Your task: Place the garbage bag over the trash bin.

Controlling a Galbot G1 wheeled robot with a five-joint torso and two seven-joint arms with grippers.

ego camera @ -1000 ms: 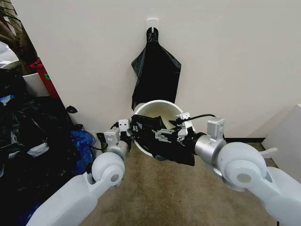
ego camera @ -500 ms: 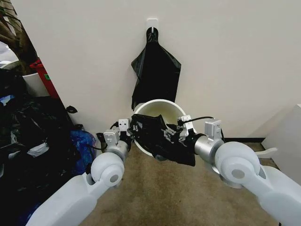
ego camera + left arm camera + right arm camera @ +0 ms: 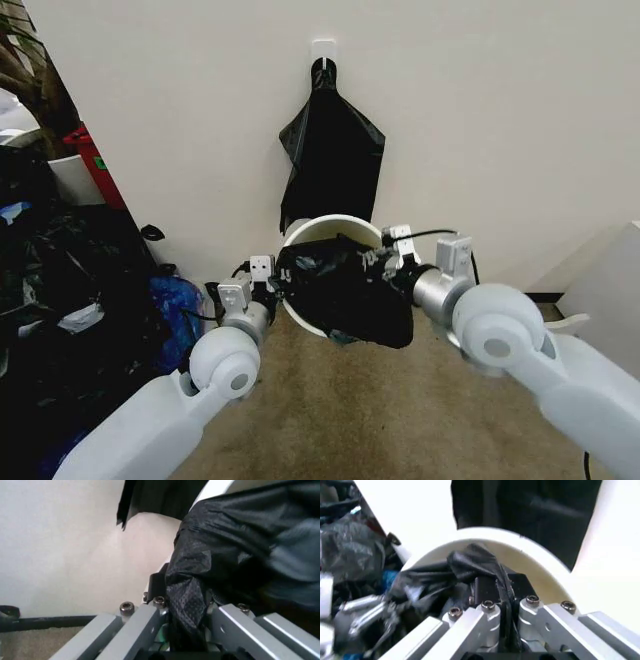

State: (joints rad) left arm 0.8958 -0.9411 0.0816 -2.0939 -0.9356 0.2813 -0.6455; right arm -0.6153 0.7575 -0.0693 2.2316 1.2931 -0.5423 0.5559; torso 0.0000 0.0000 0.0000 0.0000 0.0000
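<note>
From my seat the light is even and soft on the far wall (image 3: pixel 480 120), with a faint shadow beside the hanging bags (image 3: pixel 330 150). The garbage bag (image 3: pixel 345 295) shows dull glare. Both wrist views are blurred up close, and the head view bends at its edges.

2 glossy white arms with silver wrist cuffs, black cables and grey screw-studded fingers (image 3: pixel 470 630).

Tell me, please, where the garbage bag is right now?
In the head view the garbage bag is stretched across the front of the trash bin, pinched between the left gripper and right gripper, below the bags hanging on the wall.
</note>
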